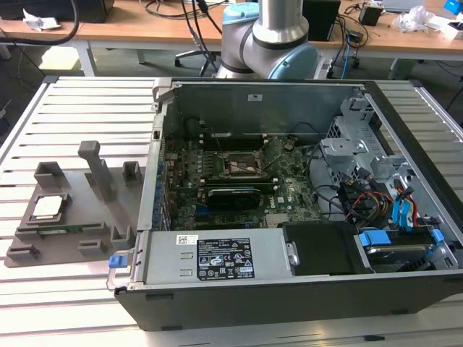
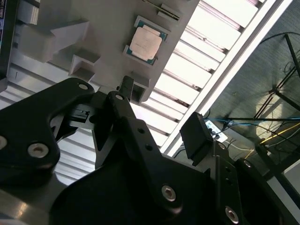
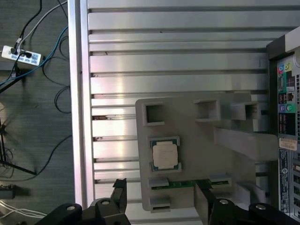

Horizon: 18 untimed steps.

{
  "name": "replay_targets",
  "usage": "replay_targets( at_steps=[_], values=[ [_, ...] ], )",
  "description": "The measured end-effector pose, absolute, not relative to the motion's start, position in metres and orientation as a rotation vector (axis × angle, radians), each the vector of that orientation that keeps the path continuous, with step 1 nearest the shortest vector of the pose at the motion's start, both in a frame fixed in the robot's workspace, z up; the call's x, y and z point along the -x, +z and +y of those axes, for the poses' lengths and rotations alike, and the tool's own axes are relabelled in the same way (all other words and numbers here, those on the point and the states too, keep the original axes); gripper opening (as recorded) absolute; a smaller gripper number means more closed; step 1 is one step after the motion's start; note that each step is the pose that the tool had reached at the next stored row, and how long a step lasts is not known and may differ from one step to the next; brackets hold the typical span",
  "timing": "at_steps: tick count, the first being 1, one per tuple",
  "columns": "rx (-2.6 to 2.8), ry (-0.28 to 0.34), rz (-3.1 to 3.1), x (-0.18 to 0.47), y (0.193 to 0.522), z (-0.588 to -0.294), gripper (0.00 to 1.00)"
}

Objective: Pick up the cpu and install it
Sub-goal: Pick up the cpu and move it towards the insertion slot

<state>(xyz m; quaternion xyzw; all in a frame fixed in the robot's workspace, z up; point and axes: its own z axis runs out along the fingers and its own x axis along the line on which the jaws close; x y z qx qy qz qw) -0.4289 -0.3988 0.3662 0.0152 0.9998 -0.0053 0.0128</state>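
The cpu (image 1: 47,206) is a small silver square lying flat in a square pocket of a grey holder (image 1: 79,217) on the slatted table, at the exterior view's left. Both wrist views look down on the cpu (image 3: 165,156) (image 2: 146,43) from well above. My gripper (image 3: 161,193) (image 2: 161,112) is open, its black fingers (image 3: 119,190) spread wide and holding nothing, and it hovers beside the cpu's pocket, over the holder's edge. The black metal-framed socket (image 1: 242,166) sits in the middle of the motherboard inside the open computer case (image 1: 289,303).
A green memory stick (image 3: 187,183) lies in a slot of the holder next to the cpu. Grey posts (image 1: 98,170) rise from the holder. Cables and drive cages (image 1: 369,188) crowd the case's right side. A power strip (image 3: 21,52) lies on the floor beyond the table's edge.
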Motion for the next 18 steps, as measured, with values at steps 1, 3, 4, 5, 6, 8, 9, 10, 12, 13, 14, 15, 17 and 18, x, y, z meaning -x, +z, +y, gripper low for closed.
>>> replay_targets(
  at_steps=[1,3,4,5,6,8,9,10,12,13,14,15,17,18],
  values=[
    [-0.047,-0.017,3.116,0.4289,0.3659,-0.3988,0.68],
    [-0.047,-0.017,3.116,0.4289,0.3650,-0.3988,0.68],
    [-0.047,-0.017,3.116,0.4289,0.3645,-0.3988,0.68],
    [-0.047,-0.017,3.116,0.4289,0.3641,-0.3988,0.68],
    [-0.047,-0.017,3.116,0.4289,0.3638,-0.3988,0.68],
    [-0.047,-0.017,3.116,0.4289,0.3632,-0.3988,0.68],
    [-0.047,-0.017,3.116,0.4289,0.3627,-0.3988,0.68],
    [-0.047,-0.017,3.116,0.4289,0.3623,-0.3988,0.68],
    [-0.047,-0.017,3.116,0.4289,0.3615,-0.3988,0.68],
    [-0.047,-0.017,3.116,0.4289,0.3608,-0.3988,0.68],
    [-0.047,-0.017,3.116,0.4289,0.3603,-0.3988,0.68],
    [-0.047,-0.017,3.116,0.4289,0.3600,-0.3988,0.68],
    [-0.047,-0.017,3.116,0.4289,0.3593,-0.3988,0.68],
    [-0.047,-0.017,3.116,0.4289,0.3590,-0.3988,0.68]
  ],
)
